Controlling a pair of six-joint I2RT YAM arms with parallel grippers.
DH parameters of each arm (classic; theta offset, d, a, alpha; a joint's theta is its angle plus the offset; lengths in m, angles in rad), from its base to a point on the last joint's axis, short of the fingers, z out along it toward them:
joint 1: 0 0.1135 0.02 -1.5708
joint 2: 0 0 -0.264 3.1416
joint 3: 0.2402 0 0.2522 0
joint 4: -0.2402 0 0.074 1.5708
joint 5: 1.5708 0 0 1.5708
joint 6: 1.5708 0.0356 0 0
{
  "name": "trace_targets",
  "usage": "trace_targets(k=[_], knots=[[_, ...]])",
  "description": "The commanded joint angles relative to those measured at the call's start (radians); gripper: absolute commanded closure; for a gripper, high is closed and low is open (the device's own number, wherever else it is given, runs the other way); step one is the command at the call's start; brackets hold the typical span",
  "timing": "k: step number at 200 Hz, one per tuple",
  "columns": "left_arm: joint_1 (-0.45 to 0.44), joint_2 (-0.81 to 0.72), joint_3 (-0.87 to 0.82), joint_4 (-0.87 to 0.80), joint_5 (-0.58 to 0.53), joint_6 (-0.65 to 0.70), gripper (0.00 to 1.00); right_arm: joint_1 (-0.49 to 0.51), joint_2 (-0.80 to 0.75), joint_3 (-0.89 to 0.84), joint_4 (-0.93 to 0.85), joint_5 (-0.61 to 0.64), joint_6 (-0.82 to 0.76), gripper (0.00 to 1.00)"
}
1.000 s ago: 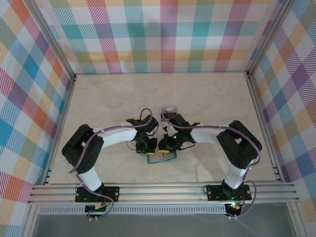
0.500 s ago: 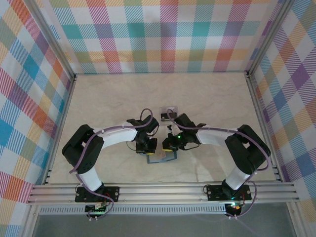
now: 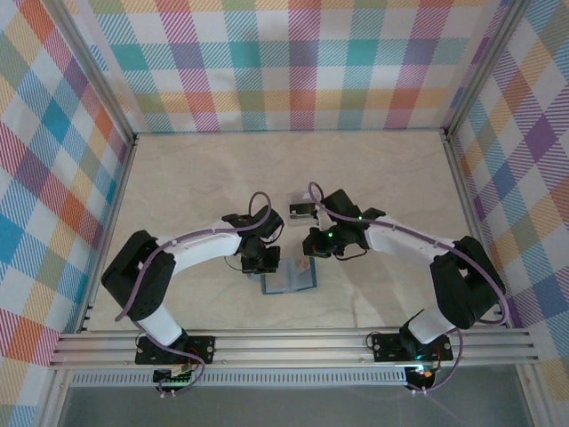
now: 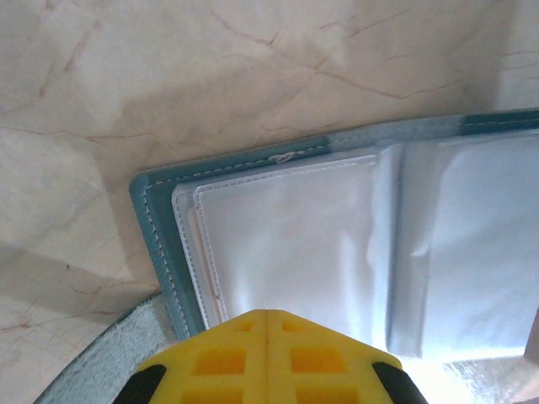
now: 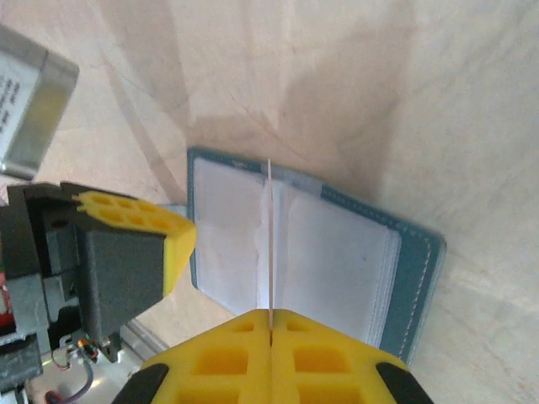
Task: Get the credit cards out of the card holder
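— Near the front of the marbled table point(image 3: 178, 196), at centre: the left gripper point(image 4: 268, 328) has its yellow pincer closed tight, tips at the left edge of the card holder point(image 4: 160, 231).

— How does the holder lie?

— Open and flat, teal cover down, pale sleeves up.

— What about the right side?

— The right gripper point(image 5: 271, 324) hangs by the holder's back right corner, pincer narrowed onto a credit card point(image 5: 269, 236). The card is seen edge-on as a thin pale line.

— Anything beyond?

— A small tray point(image 3: 299, 210) sits just past both grippers.
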Motion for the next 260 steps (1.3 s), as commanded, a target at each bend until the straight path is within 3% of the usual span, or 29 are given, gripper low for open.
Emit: trace_targets(k=[1, 49, 91, 150, 206, 260], knots=[[-0.009, -0.054, 0.027, -0.039, -0.039, 0.026, 0.95, -0.011, -0.007, 0.103, -0.143, 0.108, -0.158, 0.99], [0.008, -0.127, -0.007, -0.067, -0.109, 0.045, 0.94, -0.019, 0.071, 0.297, -0.203, 0.164, -0.567, 0.99], [0.056, -0.218, -0.100, -0.049, -0.084, 0.042, 0.93, -0.037, 0.203, 0.494, -0.321, 0.191, -1.018, 1.00], [0.093, -0.305, -0.195, -0.047, -0.066, 0.017, 0.93, -0.069, 0.326, 0.683, -0.361, 0.253, -1.456, 1.00], [0.105, -0.320, -0.227, -0.059, -0.053, 0.009, 0.92, -0.099, 0.477, 0.882, -0.481, 0.264, -1.644, 1.00], [0.111, -0.296, -0.231, -0.065, -0.038, 0.015, 0.92, -0.108, 0.602, 1.014, -0.567, 0.300, -1.703, 1.00]])
